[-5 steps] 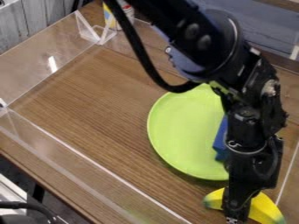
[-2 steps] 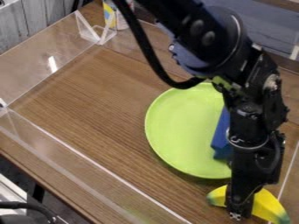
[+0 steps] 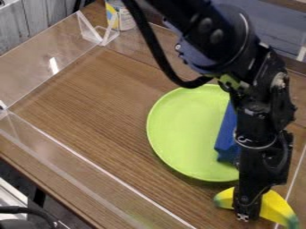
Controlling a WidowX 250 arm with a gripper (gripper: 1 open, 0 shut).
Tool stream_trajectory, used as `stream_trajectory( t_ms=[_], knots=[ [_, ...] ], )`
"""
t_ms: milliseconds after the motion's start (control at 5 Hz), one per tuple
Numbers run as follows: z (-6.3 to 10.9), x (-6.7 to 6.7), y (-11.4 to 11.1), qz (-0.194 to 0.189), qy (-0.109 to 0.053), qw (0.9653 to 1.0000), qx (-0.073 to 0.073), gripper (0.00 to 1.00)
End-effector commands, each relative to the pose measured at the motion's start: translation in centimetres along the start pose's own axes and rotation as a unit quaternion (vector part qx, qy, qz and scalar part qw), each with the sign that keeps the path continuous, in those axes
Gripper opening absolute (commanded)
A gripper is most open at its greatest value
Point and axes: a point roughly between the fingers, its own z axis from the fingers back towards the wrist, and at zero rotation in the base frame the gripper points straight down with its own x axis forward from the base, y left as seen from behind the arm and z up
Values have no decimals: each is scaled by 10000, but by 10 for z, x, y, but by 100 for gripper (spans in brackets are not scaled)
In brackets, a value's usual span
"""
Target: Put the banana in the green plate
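Plate (image 3: 180, 134) shifted; banana (image 3: 273, 207) between fingers (image 3: 245, 211)

Banana (image 3: 270, 205) just before plate (image 3: 180, 134)

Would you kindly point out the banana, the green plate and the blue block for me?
banana (image 3: 278, 209): camera view, yellow body right of the tool.
green plate (image 3: 180, 134): camera view, bare left half.
blue block (image 3: 226, 136): camera view, visible left face.

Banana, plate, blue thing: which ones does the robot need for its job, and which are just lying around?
Needed for the job:
- banana, by the plate's edge
- green plate
- hand, down at the banana

Just lying about:
- blue block on the plate
- clear plastic walls around the table
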Motion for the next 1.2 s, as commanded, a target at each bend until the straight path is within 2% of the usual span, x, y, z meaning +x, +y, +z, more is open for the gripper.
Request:
stream_trajectory(
  t_ms=[0, 1000],
  knots=[
    [4, 0, 7, 36, -72, 9999, 79, 0],
    [3, 3, 14, 30, -106, 9999, -37, 0]
  ],
)
